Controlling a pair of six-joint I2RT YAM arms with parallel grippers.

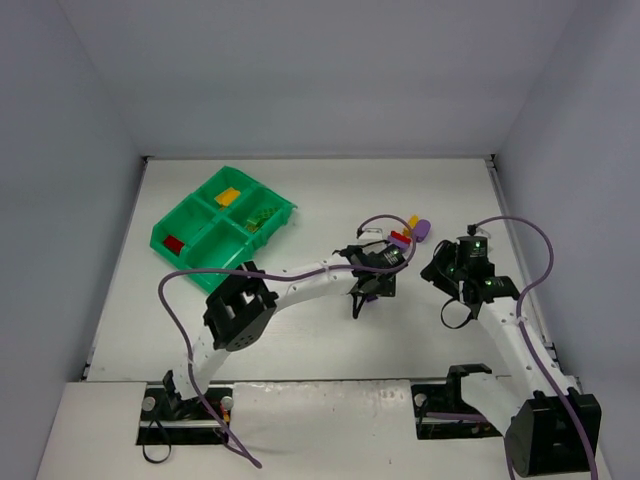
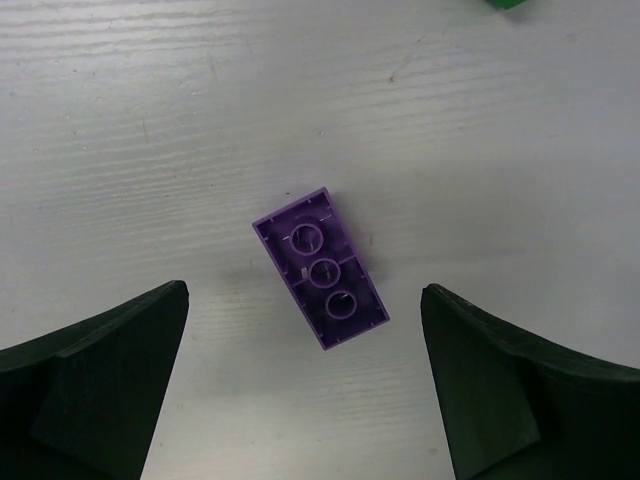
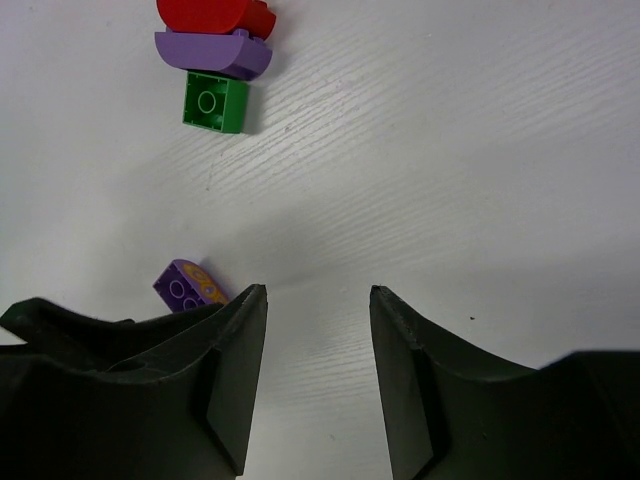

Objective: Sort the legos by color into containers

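A purple lego [image 2: 320, 268] lies underside up on the white table, just ahead of my left gripper [image 2: 305, 292], which is open above it and touches nothing. In the top view the left gripper [image 1: 365, 297] points down at mid-table. My right gripper [image 3: 316, 292] is open and empty over bare table; in the top view [image 1: 446, 272] it is right of the left one. A red lego [image 3: 215, 12], a curved purple lego [image 3: 212, 55] and a green lego [image 3: 214, 102] lie ahead of it. The first purple lego [image 3: 185, 287] shows by its left finger.
The green tray [image 1: 205, 214] stands at the far left, with a yellow lego [image 1: 228, 196], lime legos [image 1: 262, 217] and a red lego [image 1: 174, 243] in separate compartments. A small pile of legos [image 1: 411, 231] lies beyond the grippers. Grey walls enclose the table.
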